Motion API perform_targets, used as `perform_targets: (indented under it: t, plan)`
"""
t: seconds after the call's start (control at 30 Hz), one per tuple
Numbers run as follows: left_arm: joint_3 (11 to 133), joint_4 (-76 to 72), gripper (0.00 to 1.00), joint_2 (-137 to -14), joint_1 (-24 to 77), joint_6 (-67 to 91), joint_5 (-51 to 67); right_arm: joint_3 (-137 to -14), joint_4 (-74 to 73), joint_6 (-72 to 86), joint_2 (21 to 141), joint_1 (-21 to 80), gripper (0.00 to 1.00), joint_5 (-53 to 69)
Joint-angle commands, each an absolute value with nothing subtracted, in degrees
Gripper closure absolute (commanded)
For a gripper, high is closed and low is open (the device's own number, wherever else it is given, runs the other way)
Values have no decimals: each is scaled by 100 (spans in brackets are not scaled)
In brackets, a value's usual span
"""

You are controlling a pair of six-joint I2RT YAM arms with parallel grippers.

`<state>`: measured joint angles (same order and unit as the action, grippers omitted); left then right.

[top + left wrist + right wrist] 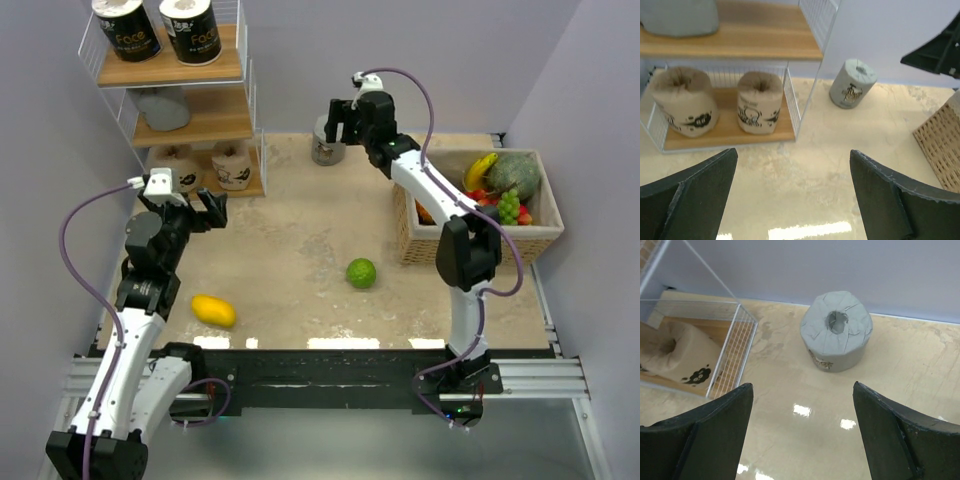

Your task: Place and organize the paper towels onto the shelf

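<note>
The shelf stands at the back left. Two black-wrapped rolls sit on its top board, one grey roll on the middle board, and two tan rolls on the bottom board. A second grey roll stands upright on the table by the back wall. It also shows in the right wrist view and the left wrist view. My right gripper hovers open just above and in front of it. My left gripper is open and empty in front of the bottom tier.
A wicker basket of fruit stands at the right edge. A round green fruit lies mid-table and a yellow oval fruit near the left arm. The shelf's white wire side is left of the grey roll.
</note>
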<state>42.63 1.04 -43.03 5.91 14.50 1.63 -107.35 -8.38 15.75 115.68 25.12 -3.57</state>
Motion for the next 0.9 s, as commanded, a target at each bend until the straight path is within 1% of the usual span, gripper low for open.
perform_targets:
  t: [0.0,0.13,0.3,0.4,0.73,0.87]
  plan:
    - [4007,517,0,-3964,650,1732,10,-11732,-905,1634,12257,2540,16,-975]
    - [4043,518,0,-3850,800,1714,-158,-12610,-940,2029,12989,2531,16,-1396]
    - [4017,580,0,-3753,879,1635,-360,-12823,-704,2504,13464,2514,16,-2055]
    - [4017,545,1,-3788,879,1626,-282,-12823,-537,2759,13623,2479,15,-2197]
    - [4025,519,2,-3841,879,1617,-193,-12867,-326,3348,13913,2259,17,-2074]
    - [4034,510,2,-3841,879,1617,-158,-12920,-220,3541,14018,2171,18,-1847]
